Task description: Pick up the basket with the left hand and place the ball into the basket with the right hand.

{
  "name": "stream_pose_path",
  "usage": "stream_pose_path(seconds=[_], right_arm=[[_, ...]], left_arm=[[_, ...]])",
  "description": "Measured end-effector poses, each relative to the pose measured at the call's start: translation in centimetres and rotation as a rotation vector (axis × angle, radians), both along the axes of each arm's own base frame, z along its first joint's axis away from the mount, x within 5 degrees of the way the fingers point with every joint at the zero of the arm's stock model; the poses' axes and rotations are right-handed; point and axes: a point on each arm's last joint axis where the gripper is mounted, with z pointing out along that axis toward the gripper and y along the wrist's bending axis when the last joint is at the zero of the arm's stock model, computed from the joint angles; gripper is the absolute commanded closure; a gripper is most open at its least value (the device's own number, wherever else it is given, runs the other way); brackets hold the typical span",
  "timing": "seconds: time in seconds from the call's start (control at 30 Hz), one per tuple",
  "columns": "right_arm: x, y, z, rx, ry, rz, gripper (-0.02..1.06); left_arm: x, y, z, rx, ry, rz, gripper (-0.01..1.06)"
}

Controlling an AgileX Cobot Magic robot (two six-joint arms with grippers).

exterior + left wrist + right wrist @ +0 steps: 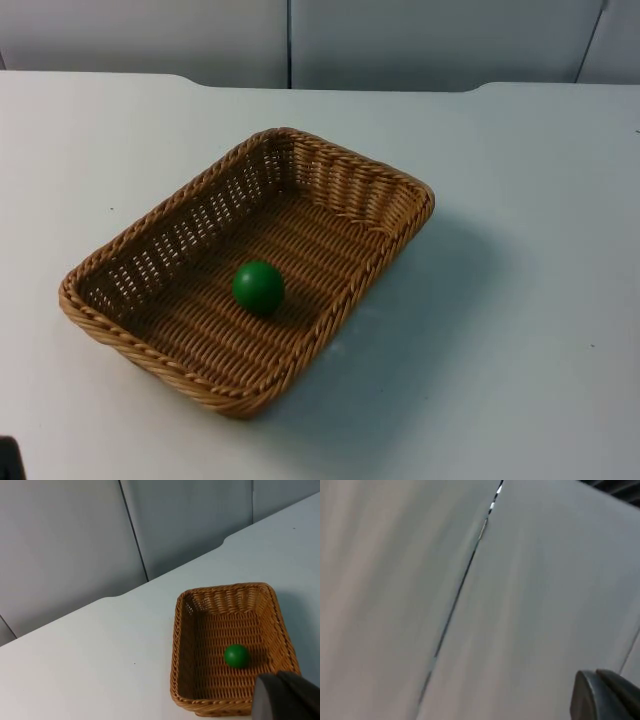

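While you check the top view: white table (pixel 520 330) carries the rectangular brown woven wicker basket (pixel 350 185), sitting flat and angled. Small green ball (pixel 259 287) lies inside it on the basket floor, toward the near end, apart from the walls. Left tool (pixel 286 696) hangs above and beside the basket's near rim; its fingers are shut, holding nothing. Right tool (pixel 605 695) faces the grey partition wall (pixel 470 605); it's also shut and empty.
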Motion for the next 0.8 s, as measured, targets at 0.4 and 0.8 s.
stream_pose_path(seconds=[0.4, 0.8], right_arm=[[-3.0, 3.8, -12.4, 0.037, 0.52, 0.024, 1.05], [-10.6, 5.9, -26.7, 0.306, 0.634, 0.082, 1.05]], left_arm=[[0.0, 0.0, 0.0, 0.0, 0.0, 0.0, 1.05], [0.0, 0.0, 0.0, 0.0, 0.0, 0.0, 1.05]])
